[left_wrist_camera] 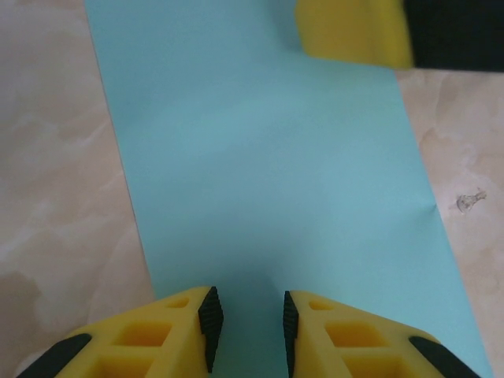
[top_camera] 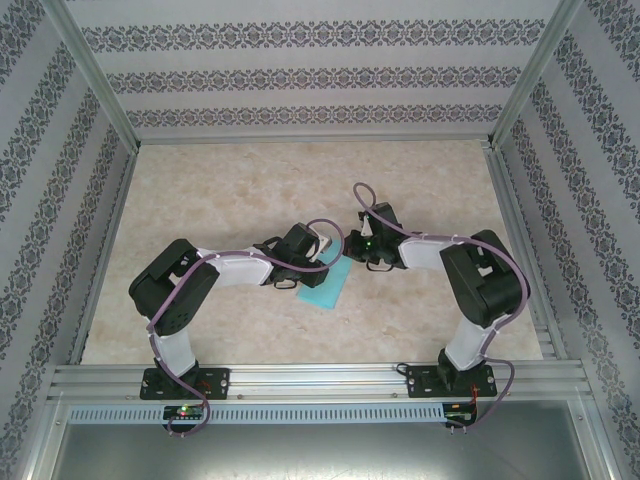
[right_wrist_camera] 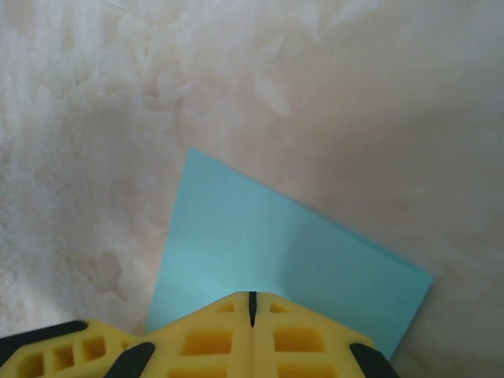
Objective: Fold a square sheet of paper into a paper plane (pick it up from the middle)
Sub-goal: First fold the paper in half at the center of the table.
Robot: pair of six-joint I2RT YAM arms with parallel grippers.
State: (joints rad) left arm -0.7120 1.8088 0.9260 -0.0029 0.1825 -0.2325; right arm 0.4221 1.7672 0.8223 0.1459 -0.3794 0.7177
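The square sheet of paper (top_camera: 328,287) lies flat on the marble table between the two arms and looks longer than wide, light cyan and unmarked. In the left wrist view the sheet (left_wrist_camera: 268,173) runs away from my left gripper (left_wrist_camera: 248,331), whose jaws stand a little apart just above its middle, with nothing between them. A yellow finger (left_wrist_camera: 354,31) of the right gripper rests at the sheet's far end. My right gripper (right_wrist_camera: 252,299) is shut, its tips down on the edge of the sheet (right_wrist_camera: 236,236). From above, the left gripper (top_camera: 322,258) is over the sheet's middle and the right gripper at its far end. The paper plane is out of view.
The beige marble tabletop (top_camera: 230,190) is bounded by aluminium rails and patterned walls on three sides. Purple cables loop over both arms. A small scuff mark (left_wrist_camera: 471,201) sits on the table right of the sheet.
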